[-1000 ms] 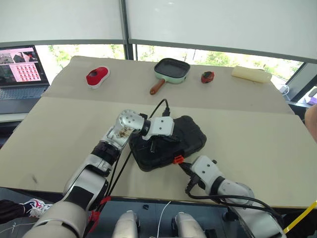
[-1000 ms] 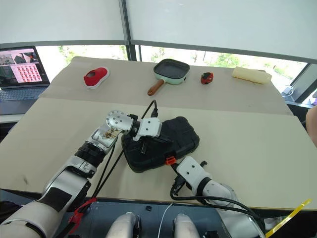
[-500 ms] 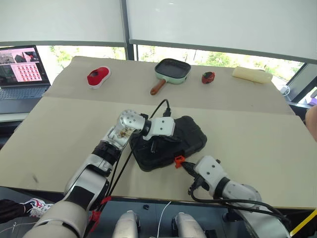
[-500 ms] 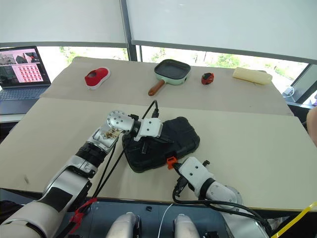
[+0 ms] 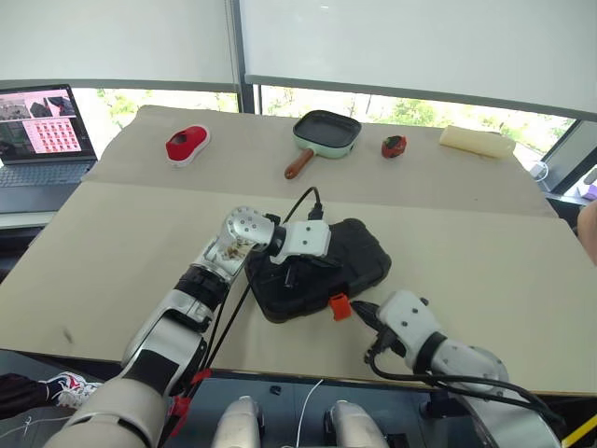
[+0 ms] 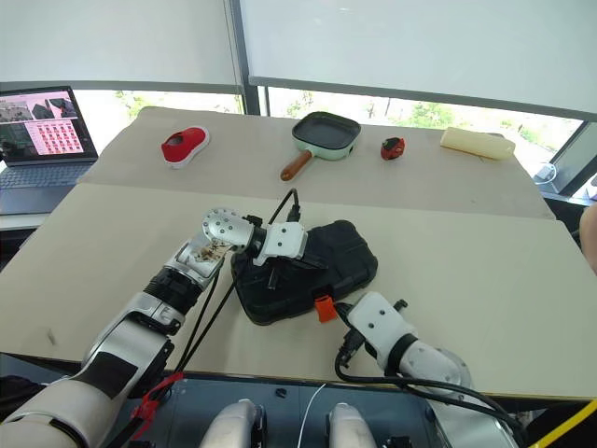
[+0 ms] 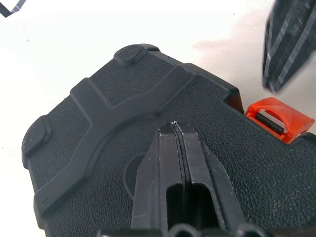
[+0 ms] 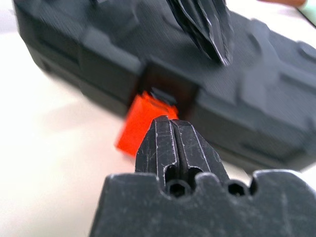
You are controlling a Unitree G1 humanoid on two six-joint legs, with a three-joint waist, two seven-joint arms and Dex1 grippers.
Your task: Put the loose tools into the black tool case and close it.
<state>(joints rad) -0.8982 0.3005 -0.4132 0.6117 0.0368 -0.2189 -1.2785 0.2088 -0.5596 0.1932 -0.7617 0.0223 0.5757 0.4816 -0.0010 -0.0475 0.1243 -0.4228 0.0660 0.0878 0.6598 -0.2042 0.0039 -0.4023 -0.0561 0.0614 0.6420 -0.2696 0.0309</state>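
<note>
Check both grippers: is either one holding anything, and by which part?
Nothing is held. The left gripper rests shut on the black tool case; the right gripper is shut by the orange latch.

Bare table [image 5: 485, 252] right of the closed black tool case [image 5: 359, 261]; left gripper [image 5: 291, 277] atop its lid.

A wide beige table [image 5: 112, 243], its top in two cloth-like panels meeting at a seam, is carrying everything. A closed black moulded-plastic tool case [image 5: 359, 257] with an orange latch [image 5: 339, 306] is lying near the front edge. Along the far panel are sitting a red-and-white oval object [image 5: 187, 144], a green-rimmed black frying pan [image 5: 326, 131] with a brown handle, a small red-and-black item [image 5: 393, 146] and a pale yellow block [image 5: 477, 141].
</note>
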